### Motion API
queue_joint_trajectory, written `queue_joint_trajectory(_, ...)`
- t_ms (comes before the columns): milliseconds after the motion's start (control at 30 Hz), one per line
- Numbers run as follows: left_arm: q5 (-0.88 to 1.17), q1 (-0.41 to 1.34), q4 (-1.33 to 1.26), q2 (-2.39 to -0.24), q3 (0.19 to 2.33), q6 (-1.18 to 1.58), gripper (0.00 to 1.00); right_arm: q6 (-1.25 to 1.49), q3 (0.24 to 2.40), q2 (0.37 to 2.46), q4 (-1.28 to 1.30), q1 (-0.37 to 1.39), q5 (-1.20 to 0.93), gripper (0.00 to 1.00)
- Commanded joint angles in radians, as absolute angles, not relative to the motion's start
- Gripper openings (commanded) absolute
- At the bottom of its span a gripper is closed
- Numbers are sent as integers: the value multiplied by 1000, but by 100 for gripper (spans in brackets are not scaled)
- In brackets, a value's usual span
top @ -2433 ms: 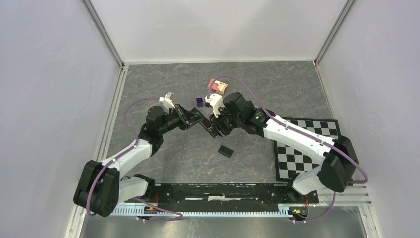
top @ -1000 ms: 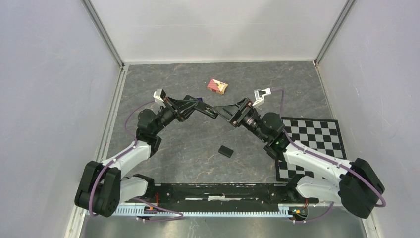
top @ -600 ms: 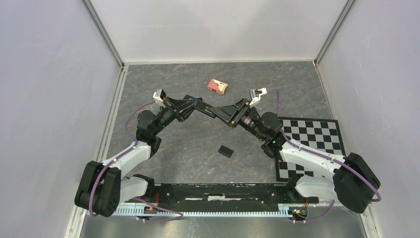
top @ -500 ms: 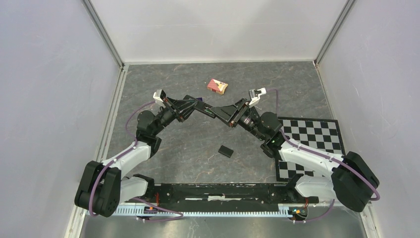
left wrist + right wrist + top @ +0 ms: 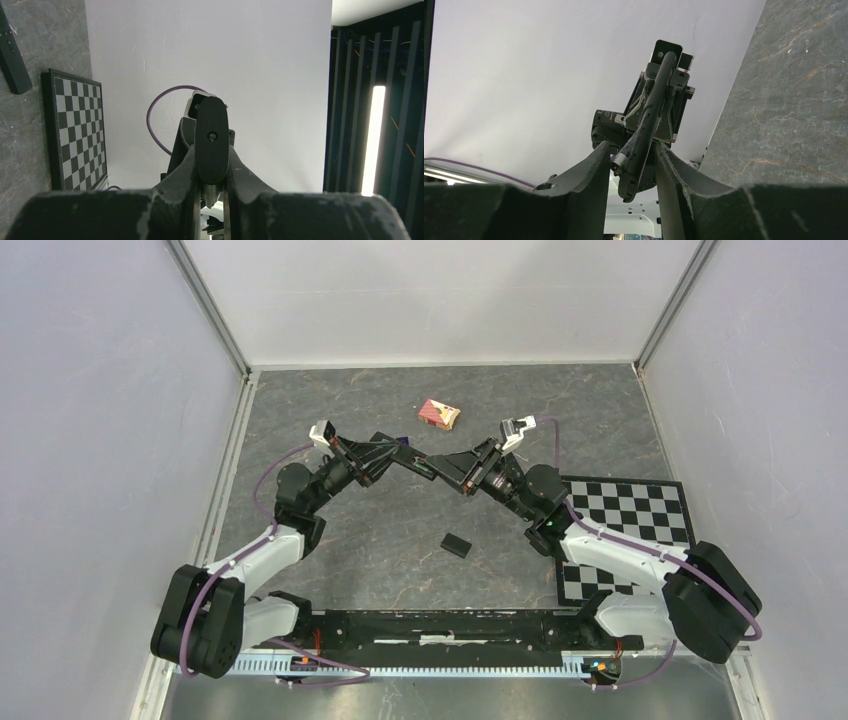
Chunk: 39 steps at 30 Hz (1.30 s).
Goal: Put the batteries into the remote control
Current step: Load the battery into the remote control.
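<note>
Currently I have my left hand (image 5: 212,170) clenched on the remote control (image 5: 659,90), raised above the table (image 5: 340,560); it seems light, rigid and slick, best pinched across its narrow edges.

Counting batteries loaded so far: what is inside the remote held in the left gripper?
The right wrist view shows one dark cylinder with a pale end lying along the remote, likely a battery. A second one cannot be seen: the fingers cover the rest.
</note>
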<state>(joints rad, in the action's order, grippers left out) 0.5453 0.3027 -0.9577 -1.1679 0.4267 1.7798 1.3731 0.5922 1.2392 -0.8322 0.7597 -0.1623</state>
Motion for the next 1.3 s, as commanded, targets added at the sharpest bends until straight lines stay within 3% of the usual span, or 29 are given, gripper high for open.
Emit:
queue_joint_trajectory(0, 587, 301, -1019, -1129, 469, 1802, 2, 1376, 618, 1251, -852, 751, -190, 41)
queue_joint_trajectory(633, 626, 301, -999, -1111, 518, 1716, 2, 1182, 680, 1256, -547, 752, -97, 25)
queue_joint_trajectory(700, 633, 301, -963, -1104, 526, 1663, 2, 1148, 685, 1245, -506, 751, -76, 32)
queue_joint_trajectory(833, 652, 296, -829, -1094, 550, 1492, 2, 1071, 681, 1205, -480, 741, -71, 75)
queue_joint_trajectory(900, 650, 295, -753, -1092, 555, 1403, 2, 1037, 662, 1179, -517, 726, -107, 85)
queue_joint_trajectory(1000, 647, 291, -683, -1093, 553, 1314, 2, 1010, 625, 1151, -610, 693, -199, 93)
queue_joint_trajectory(1133, 647, 290, -633, -1089, 549, 1230, 2, 934, 593, 1102, -645, 672, -255, 95)
queue_joint_trajectory(1267, 612, 287, -533, -1055, 546, 1140, 2, 701, 627, 1069, -463, 664, -253, 94)
